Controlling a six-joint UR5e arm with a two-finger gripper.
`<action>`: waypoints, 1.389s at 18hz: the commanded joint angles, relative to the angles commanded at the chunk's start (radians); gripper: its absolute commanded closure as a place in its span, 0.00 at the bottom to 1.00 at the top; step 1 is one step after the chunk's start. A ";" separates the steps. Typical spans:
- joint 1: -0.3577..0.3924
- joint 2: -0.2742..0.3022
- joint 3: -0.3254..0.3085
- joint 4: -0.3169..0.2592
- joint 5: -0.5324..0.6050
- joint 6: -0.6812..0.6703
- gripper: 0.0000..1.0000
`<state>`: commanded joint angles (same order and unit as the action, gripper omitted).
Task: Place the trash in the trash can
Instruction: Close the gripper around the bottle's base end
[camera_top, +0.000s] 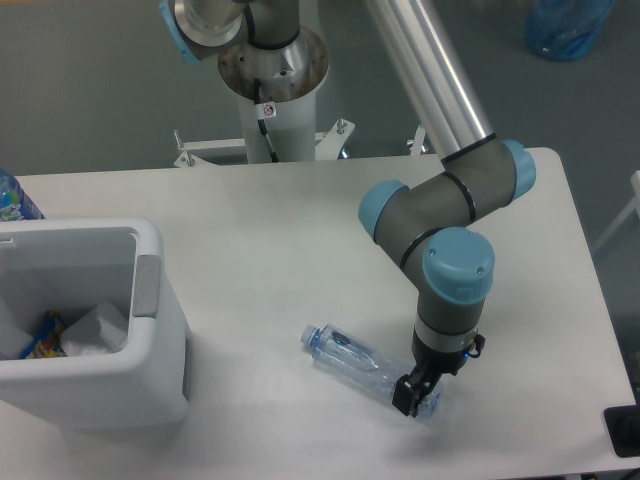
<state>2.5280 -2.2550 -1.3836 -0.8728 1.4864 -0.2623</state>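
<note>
Bottle: the clear, blue-tinted plastic bottle (372, 372) is seen lying on its side on the white table (300, 230), cap end towards the bin, base end towards the near right; it is well apart from the bin.

Gripper: the gripper (409, 398) is brought down onto the base end of the bottle, wrist vertical, fingers pointing at the tabletop. The fingers are apart, not yet clamped on the plastic.

Why that end: the base end is judged to be picked because it is the part nearest the arm, and a crosswise bite on a lying cylinder is the natural hold.

Trash can: the white trash can (150, 370) is stood at the left edge of the table, grey tab on the side facing the bottle, its mouth open upward so that things can be dropped in from above.

Paper wad: a crumpled white paper wad (95, 330) is seen already inside the bin, beside a small colourful wrapper (42, 335).

Step in hand: the grasp on the bottle is judged to be under way; lift and carry are not yet done.

Risk: thin crinkled plastic may be expected to buckle or pivot if it is held only at one end.
</note>
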 joint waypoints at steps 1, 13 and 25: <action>-0.002 -0.003 -0.002 0.000 0.000 0.000 0.00; -0.015 -0.037 -0.003 0.002 0.074 -0.018 0.00; -0.024 -0.060 0.008 0.006 0.072 -0.052 0.19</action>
<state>2.5035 -2.3148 -1.3760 -0.8667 1.5585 -0.3145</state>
